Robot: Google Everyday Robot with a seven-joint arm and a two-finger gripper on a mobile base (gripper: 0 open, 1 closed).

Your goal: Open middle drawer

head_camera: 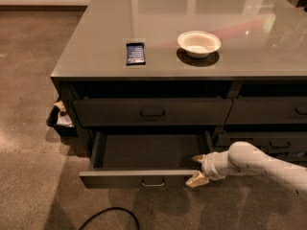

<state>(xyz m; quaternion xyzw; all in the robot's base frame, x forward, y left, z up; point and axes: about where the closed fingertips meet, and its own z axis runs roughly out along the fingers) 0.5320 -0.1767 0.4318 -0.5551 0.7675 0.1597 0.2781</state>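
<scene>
Drawer of wide dark grey metal, the middle drawer point(120, 178), stands pulled out under a closed grey drawer point(110, 111). The white robot arm point(259, 163) is cut off at the right. The tan claw point(197, 169) has its fingers apart around the front's right end. On the grey desk point(96, 42) lie a white round bowl point(198, 43) and a dark blue packet point(135, 53).

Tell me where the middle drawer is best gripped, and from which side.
Take the small pull handle at the centre of the front of the middle drawer, coming straight from the front. It is a loop proud of the flat panel, and a centred pull should keep the drawer square. The tool is at the panel's right end, probably likelier to skew it.
</scene>
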